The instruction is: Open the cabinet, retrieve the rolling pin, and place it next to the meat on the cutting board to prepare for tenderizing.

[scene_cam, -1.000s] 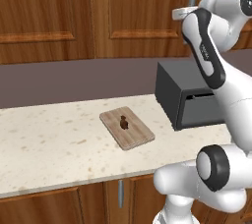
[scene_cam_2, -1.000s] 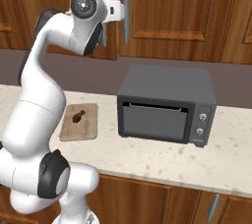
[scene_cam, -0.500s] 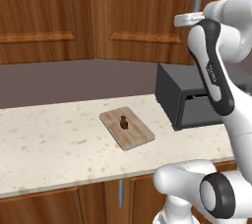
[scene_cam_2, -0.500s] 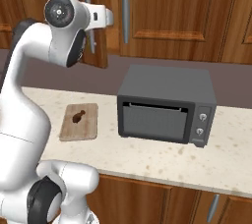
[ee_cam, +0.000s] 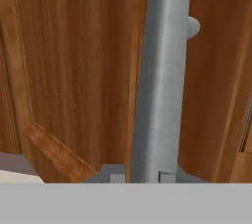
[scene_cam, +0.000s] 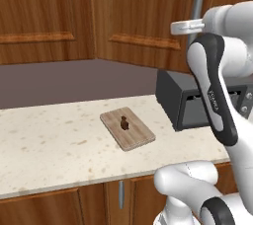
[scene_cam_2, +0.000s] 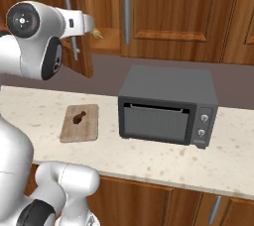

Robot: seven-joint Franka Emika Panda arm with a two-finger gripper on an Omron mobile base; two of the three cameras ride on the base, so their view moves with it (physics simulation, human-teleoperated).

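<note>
Now the cabinet [scene_cam_2: 79, 46] door has swung further out than a second ago, the fingers [ee_cam: 139, 176] loosening around its handle [ee_cam: 160, 75], grip unclear, so next comes the rolling pin [scene_cam_2: 96, 33] on the shelf, meat [scene_cam: 124, 124] waiting on the cutting board [scene_cam: 136, 137].

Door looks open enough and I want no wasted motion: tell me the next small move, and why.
Probably spread the pincer and back straight off the handle: the door already stands swung out, and the tips flank the bar closely.
</note>
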